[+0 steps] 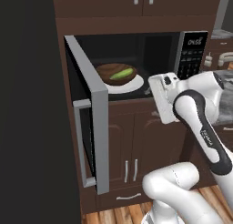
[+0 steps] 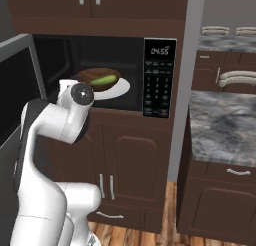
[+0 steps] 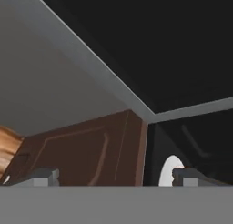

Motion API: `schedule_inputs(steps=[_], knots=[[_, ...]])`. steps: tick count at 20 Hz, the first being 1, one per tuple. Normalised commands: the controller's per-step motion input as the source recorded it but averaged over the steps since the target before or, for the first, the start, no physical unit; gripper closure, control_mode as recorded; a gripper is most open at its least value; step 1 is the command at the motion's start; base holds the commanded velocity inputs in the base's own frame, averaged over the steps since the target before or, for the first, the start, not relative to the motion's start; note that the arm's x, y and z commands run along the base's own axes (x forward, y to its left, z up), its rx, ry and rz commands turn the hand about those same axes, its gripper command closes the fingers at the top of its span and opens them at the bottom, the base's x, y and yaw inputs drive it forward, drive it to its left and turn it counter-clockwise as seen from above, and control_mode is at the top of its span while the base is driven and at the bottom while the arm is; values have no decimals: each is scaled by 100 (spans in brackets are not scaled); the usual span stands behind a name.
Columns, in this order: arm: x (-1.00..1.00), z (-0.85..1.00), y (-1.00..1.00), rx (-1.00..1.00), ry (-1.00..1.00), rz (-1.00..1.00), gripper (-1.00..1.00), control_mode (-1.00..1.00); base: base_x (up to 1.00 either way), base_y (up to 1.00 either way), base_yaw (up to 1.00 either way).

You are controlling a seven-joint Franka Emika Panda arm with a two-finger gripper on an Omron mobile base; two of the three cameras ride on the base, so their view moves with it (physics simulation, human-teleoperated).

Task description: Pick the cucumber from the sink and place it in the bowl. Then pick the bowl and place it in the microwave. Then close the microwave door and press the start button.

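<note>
1. While the left base view is looking over the arm, you're seeing the bowl (image 1: 116, 74) sitting on the white turntable plate (image 1: 132, 86) inside the microwave (image 1: 136, 63), with the cucumber (image 1: 122, 73) lying in it. The microwave door (image 1: 93, 127) is standing wide open, swung out to the left, its silver bar handle (image 1: 82, 145) facing you. The hand is hanging in front of the cabinet, over the lower right corner of the opening; you can't read the fingers from here.

2. Turning to the right base view, you're getting the same bowl (image 2: 99, 78) and cucumber (image 2: 103, 80) on the plate (image 2: 117, 90), the keypad panel (image 2: 159, 77) standing to their right with its display lit. The arm is covering the lower left of the opening.

3. Looking through the hand view, you're facing the door's grey frame (image 3: 91, 68) and dark glass (image 3: 159, 45). The gripper (image 3: 113, 176) is showing its two tips well apart with nothing between them, so it's spread and empty.

4. Judging what's left, you're closing the door next. It's looking rigid and hinged, so I'd push flat on the frame near its free edge rather than the glass. Push steadily, since a glancing contact may slide off.
</note>
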Motion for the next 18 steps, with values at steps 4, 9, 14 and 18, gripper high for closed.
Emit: schedule_inputs(steps=[4, 9, 14, 18], knots=[[-100, 39, 4, 4, -12, 20, -100, -100, 0, 0, 0], [-99, 30, 0, 6, -2, 9, -100, -100, 0, 0, 0], [-100, 6, 0, 3, 0, 12, -100, -100, 0, 0, 0], [-100, 25, 0, 7, -3, 9, -100, -100, 0, 0, 0]])
